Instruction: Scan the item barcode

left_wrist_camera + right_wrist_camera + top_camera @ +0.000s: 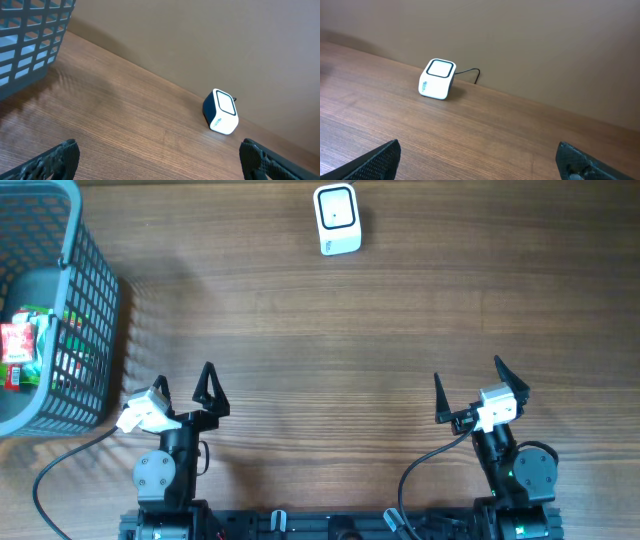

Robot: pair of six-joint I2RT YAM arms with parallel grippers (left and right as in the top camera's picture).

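Seen from overhead, the left gripper (183, 377) and the right gripper (468, 372) sit at the near edge of the wooden table (300, 360). Both have their jaws spread wide, with nothing between them. The white barcode scanner (337, 220) stands well ahead of them, roughly in line with the gap between the two grippers. A grey mesh basket (95, 330) lies ahead and to the left of the left gripper's jaws. Inside it are a red packet (18, 345) and a green packet (38, 315), well apart from either gripper.

In the left wrist view, the black fingers (55, 160) frame bare wood. The scanner (220, 111) stands ahead, toward the right-hand finger, and the basket (30, 40) is ahead beyond the left-hand finger.

In the right wrist view, the fingers (382, 160) are likewise wide apart and hold nothing. The scanner (437, 79) stands ahead toward the left-hand finger, and its cable (470, 72) trails behind it at the foot of the beige wall (520, 35).
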